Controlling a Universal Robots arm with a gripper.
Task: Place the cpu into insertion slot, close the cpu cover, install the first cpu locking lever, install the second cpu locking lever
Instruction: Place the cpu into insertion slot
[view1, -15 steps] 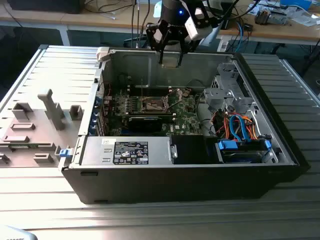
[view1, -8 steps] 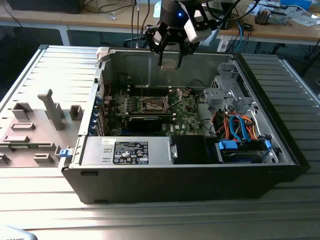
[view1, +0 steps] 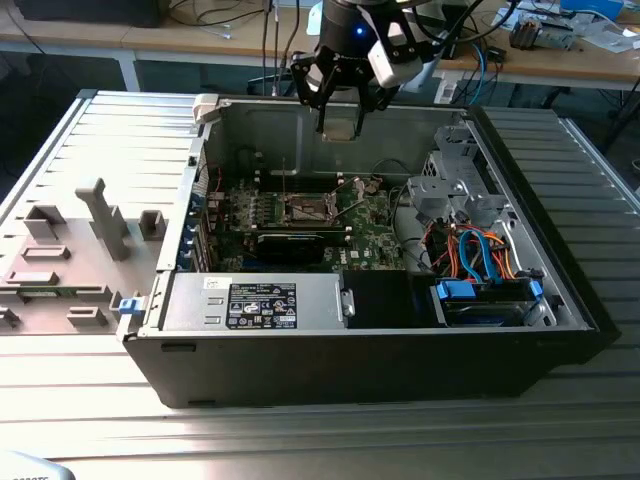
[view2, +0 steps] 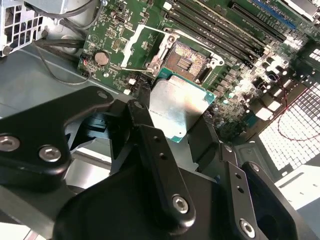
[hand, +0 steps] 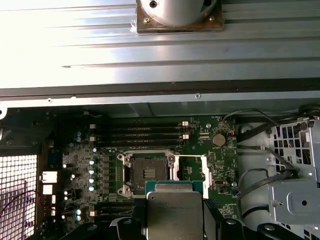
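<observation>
- The gripper (view1: 340, 122) is clamped on the cpu (view2: 180, 107), with its fingers (view2: 150, 135) pinching opposite edges and the metal top showing.
- The cpu hangs in the air, well above the insertion slot (view2: 186, 61) and clear of it.
- The slot sits bare, dark centre exposed.
- The cpu cover (view2: 129, 50) is flipped open just beside the slot, its frame clear of the socket.

I have the cpu (view2: 180, 107) clamped in the claw (view2: 172, 122). Under the claw, inside the case (view1: 350, 365): the insertion slot (view2: 186, 61), with the cpu cover (view2: 129, 47) lying open beside it and the memory slots (hand: 140, 134) nearby.
</observation>
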